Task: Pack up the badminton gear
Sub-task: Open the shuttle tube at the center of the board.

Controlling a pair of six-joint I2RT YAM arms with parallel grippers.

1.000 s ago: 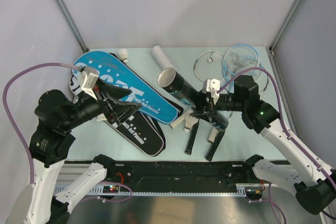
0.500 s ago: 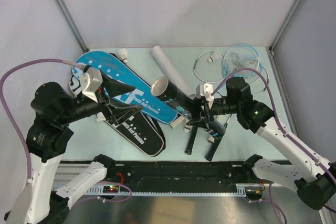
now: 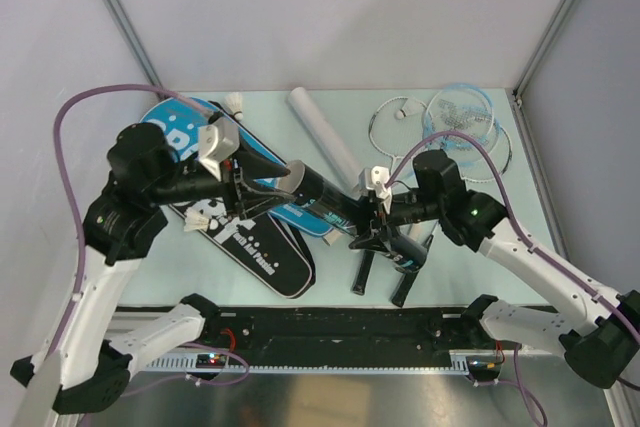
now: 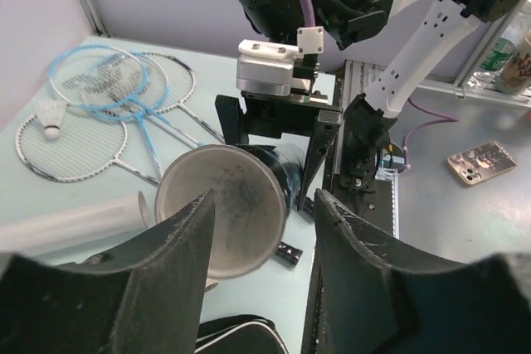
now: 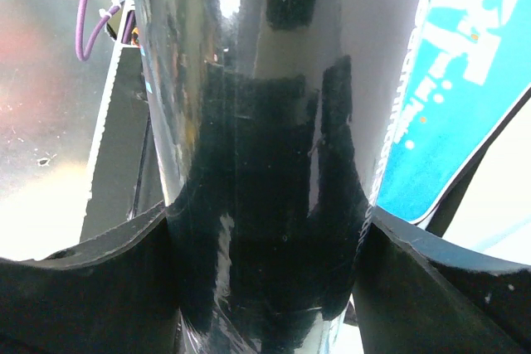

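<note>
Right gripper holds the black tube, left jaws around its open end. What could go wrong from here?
1. The left gripper straddles only the thin open rim of the black tube; closing there might dent it or slip off.
2. If the right gripper lets go early, the tube could drop onto the blue bag.
3. The grippers face each other closely; any overshoot risks contact.

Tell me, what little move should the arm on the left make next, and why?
Probably close the left gripper on the open end of the black tube. Its jaws stand open on either side of that rim, with a gap on one side, while the right gripper is clamped around the tube's middle.
</note>
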